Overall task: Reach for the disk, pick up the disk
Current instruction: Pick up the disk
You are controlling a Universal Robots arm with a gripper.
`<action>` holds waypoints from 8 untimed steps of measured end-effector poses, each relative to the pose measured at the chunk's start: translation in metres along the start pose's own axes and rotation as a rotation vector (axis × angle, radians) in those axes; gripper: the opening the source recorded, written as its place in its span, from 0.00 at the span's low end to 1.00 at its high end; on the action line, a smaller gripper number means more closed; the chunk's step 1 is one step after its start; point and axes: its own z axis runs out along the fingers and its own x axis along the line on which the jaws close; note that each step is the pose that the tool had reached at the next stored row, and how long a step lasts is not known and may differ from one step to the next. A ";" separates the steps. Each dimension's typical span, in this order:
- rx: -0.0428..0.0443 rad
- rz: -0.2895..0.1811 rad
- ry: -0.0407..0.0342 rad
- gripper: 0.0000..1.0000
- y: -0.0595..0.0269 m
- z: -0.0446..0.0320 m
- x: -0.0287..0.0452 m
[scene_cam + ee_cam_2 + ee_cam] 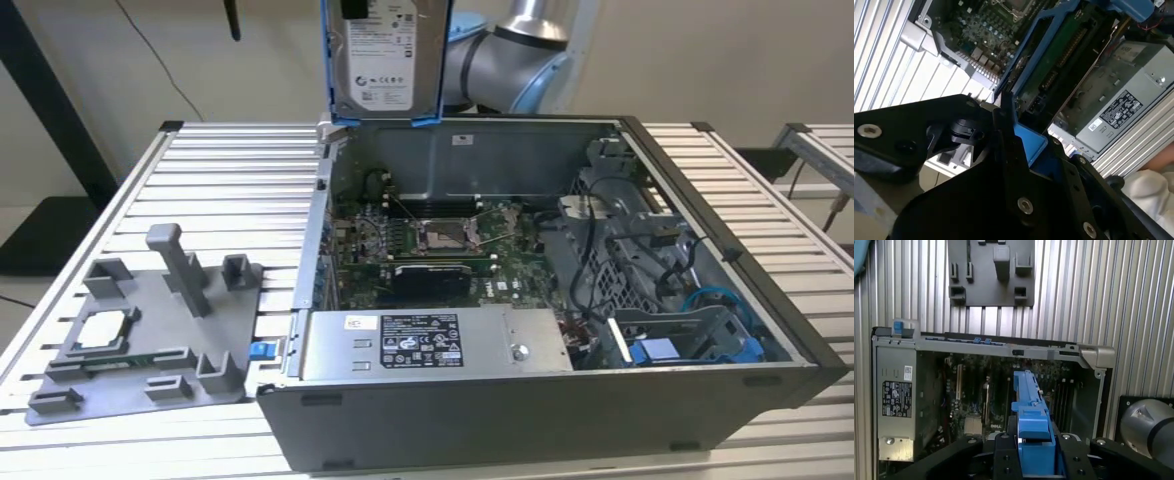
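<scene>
The disk (pixel 384 60) hangs upright above the back left corner of the open computer case (pixel 747 270), its white label facing the exterior view and blue rails down both sides. In both wrist views my black gripper (pixel 1031 455) (pixel 1014 135) is shut on the disk's blue end, with the blue-railed disk (pixel 1026 400) sticking out edge-on over the motherboard. The second wrist view shows the disk's green circuit-board side (pixel 1064 55).
The case lies open on a slatted metal table (pixel 214 180), with the motherboard (pixel 441 240) and a grey power supply (pixel 427 345) inside. A grey fixture (pixel 147 340) holding a small chip stands at the exterior view's left. The arm's grey joint (pixel 514 60) is behind the case.
</scene>
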 end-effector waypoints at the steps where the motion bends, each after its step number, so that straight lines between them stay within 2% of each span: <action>1: -0.0001 0.000 -0.0001 0.00 -0.0045 0.0003 0.0002; 8: -0.0003 0.000 0.0000 0.00 -0.0363 0.0019 0.0019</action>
